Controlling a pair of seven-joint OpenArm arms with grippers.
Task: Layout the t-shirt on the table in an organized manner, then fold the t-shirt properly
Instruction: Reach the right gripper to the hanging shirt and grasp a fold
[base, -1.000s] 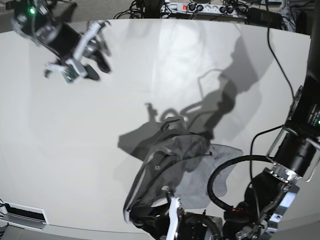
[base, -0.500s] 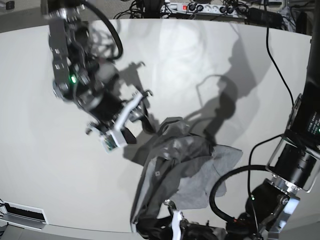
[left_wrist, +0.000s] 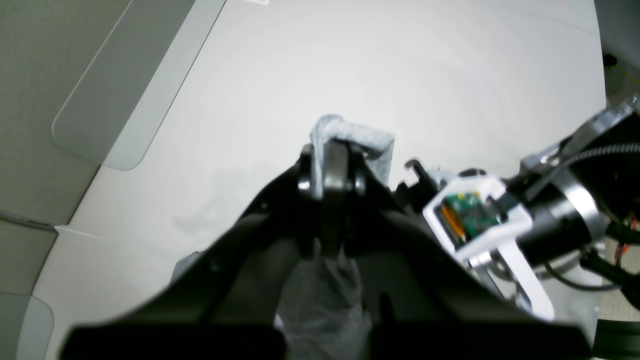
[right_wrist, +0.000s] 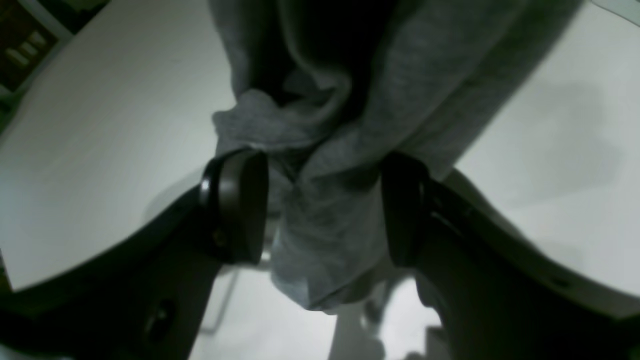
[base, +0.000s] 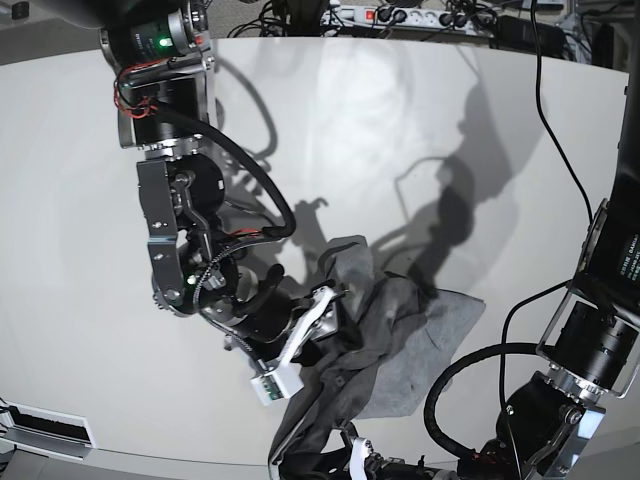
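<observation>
The heather-grey soft knit t-shirt (base: 385, 340) lies crumpled near the front edge of the large glossy white table (base: 400, 130). The left gripper (left_wrist: 330, 165) is closed on a fold of it. The right gripper (right_wrist: 320, 205) stands wide apart around a hanging bunch of the cloth, not yet pinching.

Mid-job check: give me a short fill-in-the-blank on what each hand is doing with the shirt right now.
1. The left hand is ____ on a bunched fold of the t-shirt.
2. The right hand has its jaws ____, with grey cloth between them.
3. The colour of the table under the shirt is ____.
4. The shirt lies ____ rather than spread flat.

Missing words: shut; open; white; crumpled
</observation>
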